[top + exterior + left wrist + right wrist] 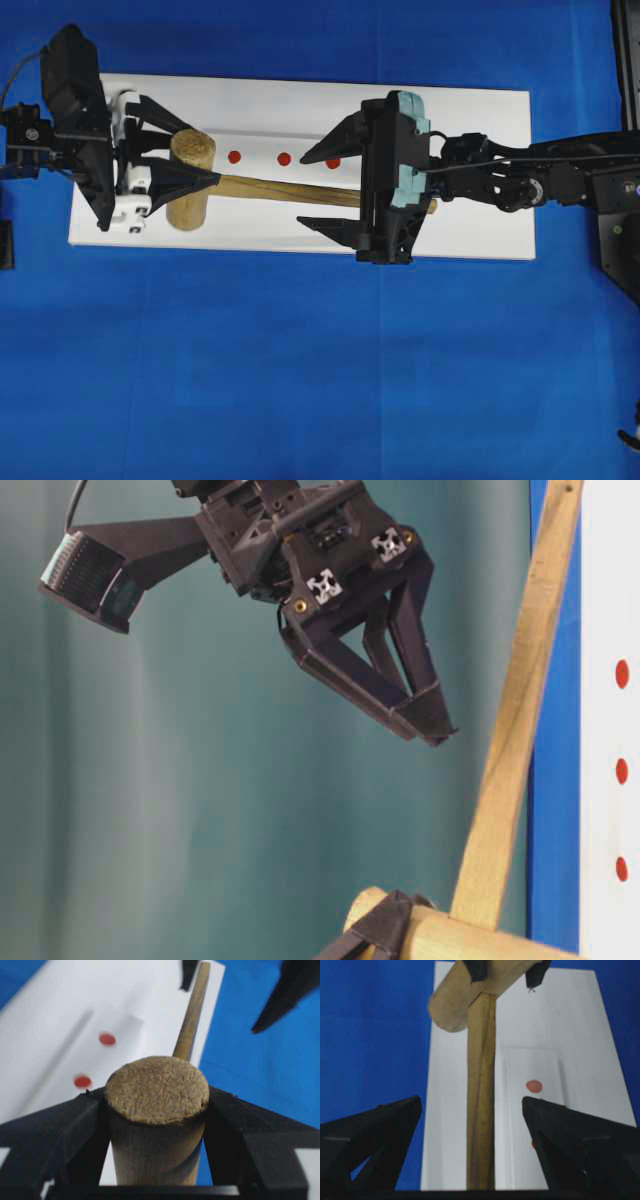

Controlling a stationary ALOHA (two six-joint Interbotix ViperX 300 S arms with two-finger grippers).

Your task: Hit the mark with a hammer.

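Note:
The hammer is held up above the white board [470, 120], its head [190, 180] at the left and its handle [290, 190] running right. My left gripper [203, 152] is shut on the head; in the left wrist view both fingers [75, 1125] press the head's [157, 1095] sides. My right gripper [302, 190] is open above the handle's middle; in the right wrist view the handle [481, 1110] runs between its spread fingers [395, 1120] without touching either. Three red marks [284, 158] sit in a row on the board, just beyond the handle.
The board lies on a blue cloth [300, 380]. The right arm's black links [540, 175] stretch over the board's right end. A black stand [625, 60] is at the right edge. In the table-level view the right gripper [425, 720] hangs apart from the handle [510, 730].

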